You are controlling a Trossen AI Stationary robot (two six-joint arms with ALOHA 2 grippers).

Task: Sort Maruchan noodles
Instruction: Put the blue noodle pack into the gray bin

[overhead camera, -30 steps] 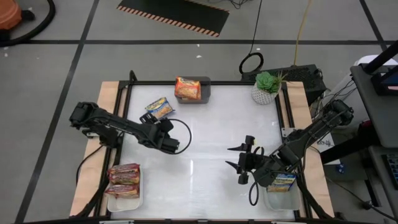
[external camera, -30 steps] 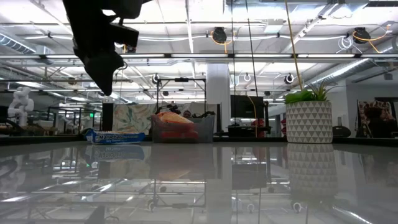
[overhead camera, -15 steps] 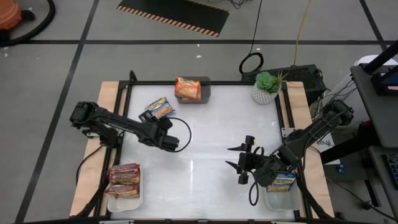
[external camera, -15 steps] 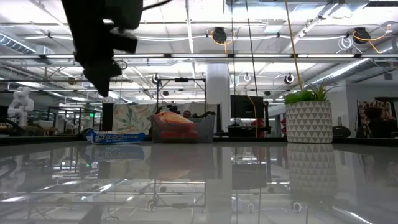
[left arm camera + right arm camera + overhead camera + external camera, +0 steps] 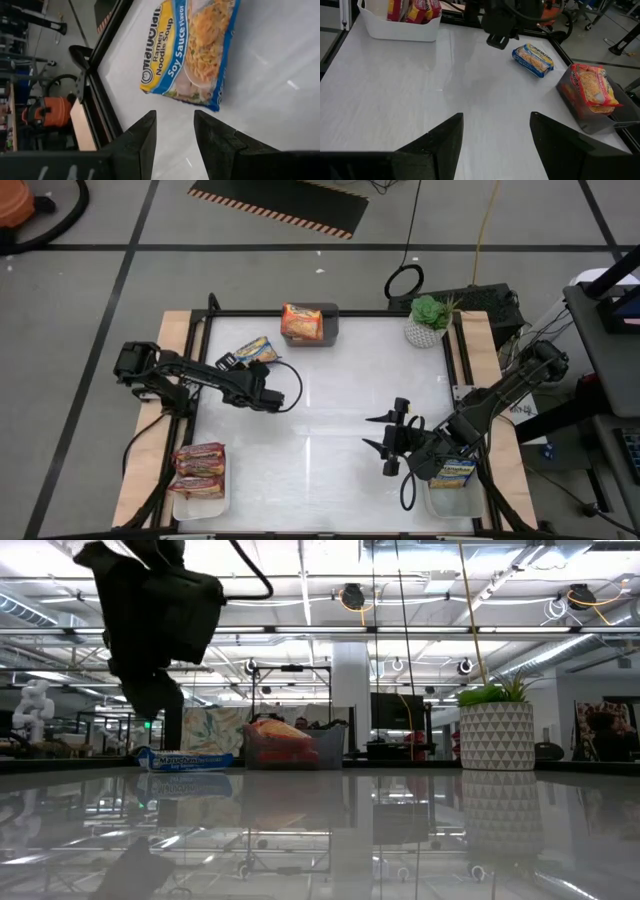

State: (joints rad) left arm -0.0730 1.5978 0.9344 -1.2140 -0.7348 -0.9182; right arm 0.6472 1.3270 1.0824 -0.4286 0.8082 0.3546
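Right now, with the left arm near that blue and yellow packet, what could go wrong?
1. The left pincer is short of the blue packet with a narrow gap; it may push the flat packet along the slick table instead of gripping it.
2. The packet lies near the table's frame, so a nudge could wedge it against the edge.
3. The orange packet sticks out of the grey bin; a sweeping arm might clip it.
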